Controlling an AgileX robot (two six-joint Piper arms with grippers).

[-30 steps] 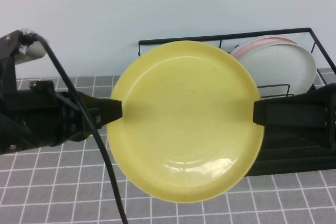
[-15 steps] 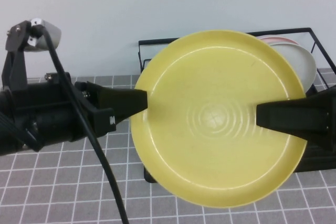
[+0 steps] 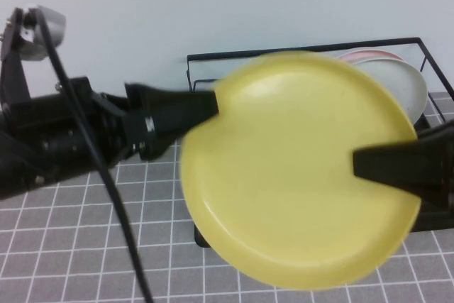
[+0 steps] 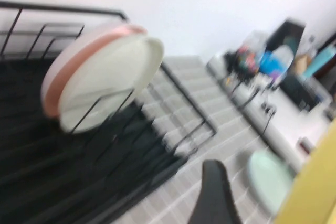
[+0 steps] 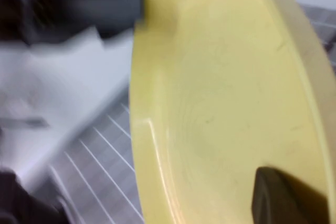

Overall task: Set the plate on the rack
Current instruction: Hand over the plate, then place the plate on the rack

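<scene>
Light is bright, even and soft, with no hard shadows or glare. In the high view the plate [image 3: 301,172] and the left gripper [image 3: 206,104] are smeared by motion blur. Both wrist views are heavily blurred; the rack [image 4: 94,177] wires streak.

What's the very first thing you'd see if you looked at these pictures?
A big round pale-yellow plastic plate fills the middle of the high view, held up in the air between the left hand and the right hand, one on each side of its rim. Behind it sits a black wire dish rack against the wall, with a white plate and a pink plate already standing in its right end.
</scene>
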